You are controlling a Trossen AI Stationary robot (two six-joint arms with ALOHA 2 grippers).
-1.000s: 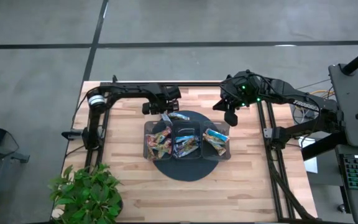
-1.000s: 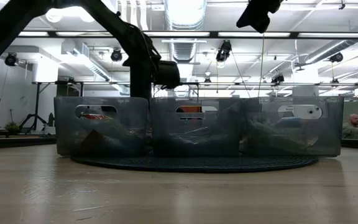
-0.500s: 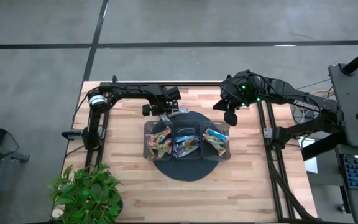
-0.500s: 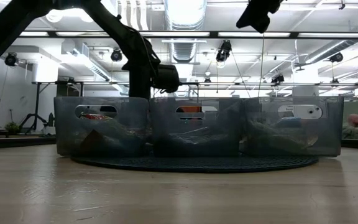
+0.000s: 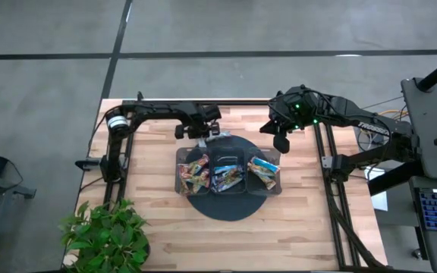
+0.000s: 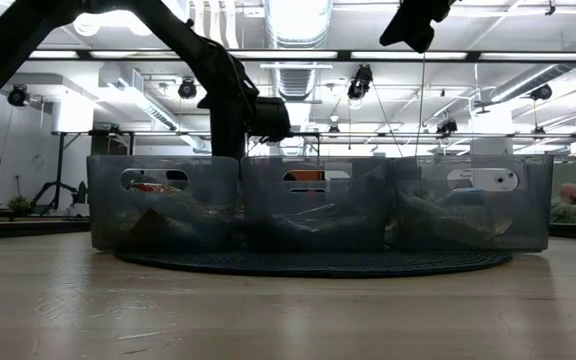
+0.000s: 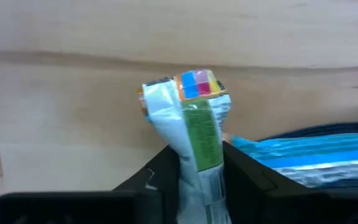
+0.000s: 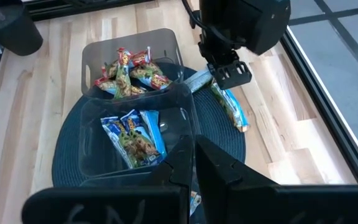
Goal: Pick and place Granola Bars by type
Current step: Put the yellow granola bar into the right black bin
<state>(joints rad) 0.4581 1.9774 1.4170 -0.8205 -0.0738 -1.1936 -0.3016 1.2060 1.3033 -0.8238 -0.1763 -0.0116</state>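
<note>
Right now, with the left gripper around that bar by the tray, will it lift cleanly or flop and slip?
Probably light: the bar is small between the left gripper fingers. Its shiny, crinkled wrapper may be slippery. Its free end stands up past the fingers without drooping, so it seems fairly stiff.

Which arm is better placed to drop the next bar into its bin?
The left. Its gripper has a multicolour-wrapped bar between its fingers, just behind the bins. The right gripper hangs shut and empty off to the side.
</note>
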